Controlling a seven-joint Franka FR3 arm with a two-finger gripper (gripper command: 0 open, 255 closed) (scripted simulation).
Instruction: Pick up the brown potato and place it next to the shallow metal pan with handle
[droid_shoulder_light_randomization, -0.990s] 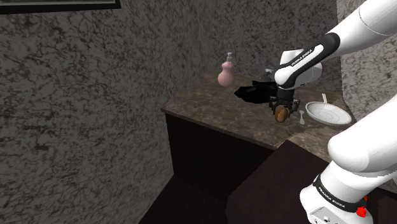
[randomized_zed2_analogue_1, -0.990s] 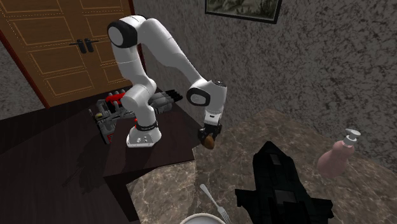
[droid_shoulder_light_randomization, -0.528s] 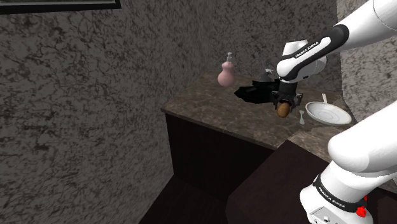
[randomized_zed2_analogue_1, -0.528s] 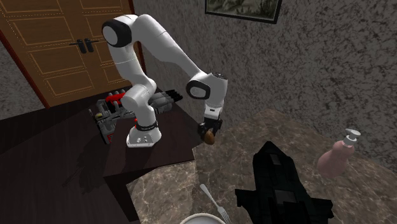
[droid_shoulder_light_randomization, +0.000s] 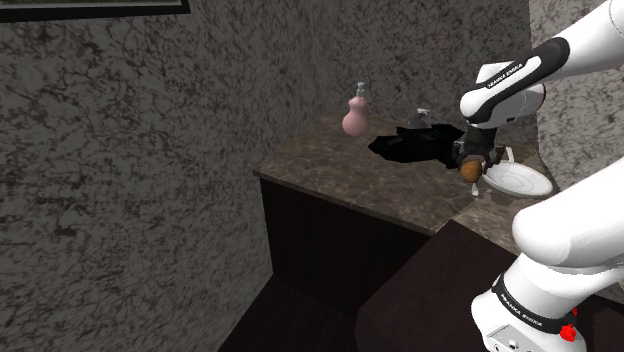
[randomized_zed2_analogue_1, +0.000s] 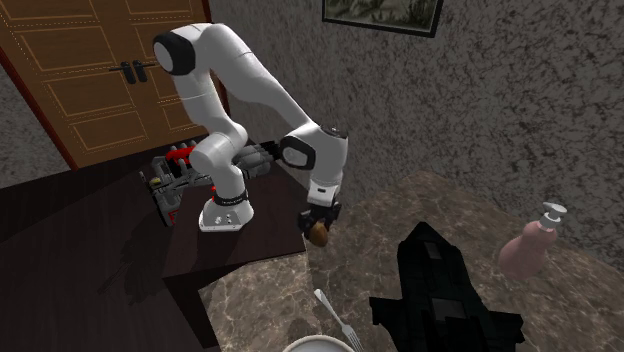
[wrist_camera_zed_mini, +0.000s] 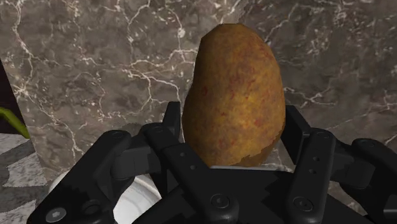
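Holding: the black gripper (wrist_camera_zed_mini: 232, 130) is clamped on the brown potato (wrist_camera_zed_mini: 232, 95), one finger pressed to each flank of its lower part. The larger, rounded bulk stands out beyond the fingertips.
Potato's place: it hangs in the air above the marble countertop (droid_shoulder_light_randomization: 340, 175). It is close to the rim of the white dish (droid_shoulder_light_randomization: 520, 182), on the shoulder view's right of the black object (droid_shoulder_light_randomization: 410, 146), and it touches neither.
Pan: this is the shallow white dish, on the countertop to the shoulder view's right of the black object. Its handle points away from the camera in that view.
Weight: I'd judge it light for this arm, solid but small against the hand.
Firmness: it looks stiff and hardy, so a firm squeeze should do no harm and it should not crush.
Skin: matt, rough and speckled, it looks unlikely to slide. The rounded flanks give the flat pads little to bear on, though.
Where to grip: across the middle is best. This hold sits toward one end, so the free end might pivot on a quick swing.
Setting down: an egg shape may roll. Bare counter just beside the pan, away from the fork (randomized_zed2_analogue_1: 333, 312), looks the safe spot, released low.
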